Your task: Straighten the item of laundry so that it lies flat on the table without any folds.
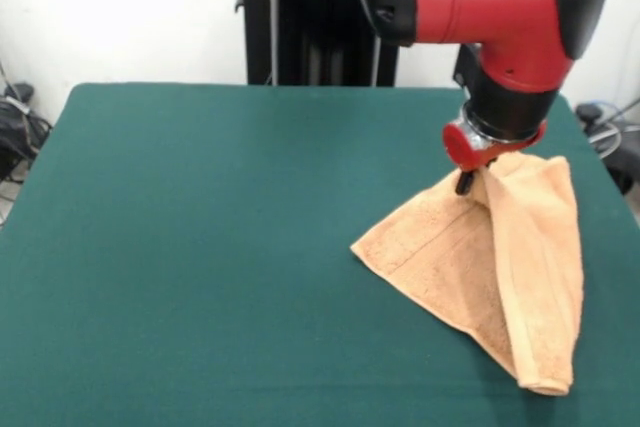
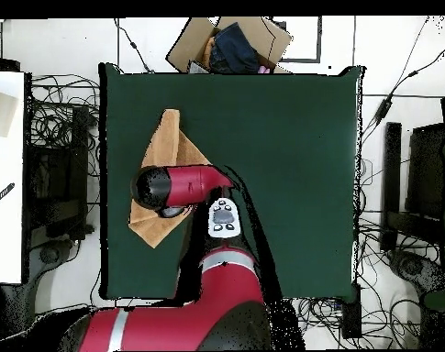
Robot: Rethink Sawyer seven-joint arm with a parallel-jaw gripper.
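The peach-orange towel (image 1: 505, 267) is pinched at 1 point by the jaws of the gripper (image 1: 466, 184), which are closed on the cloth and hold it up in a peak. The rest drapes down in folds onto the green surface (image 1: 200, 267), near 1 of its side edges. Beyond the surface's far edge, an open cardboard box (image 2: 228, 43) holds dark cloth.
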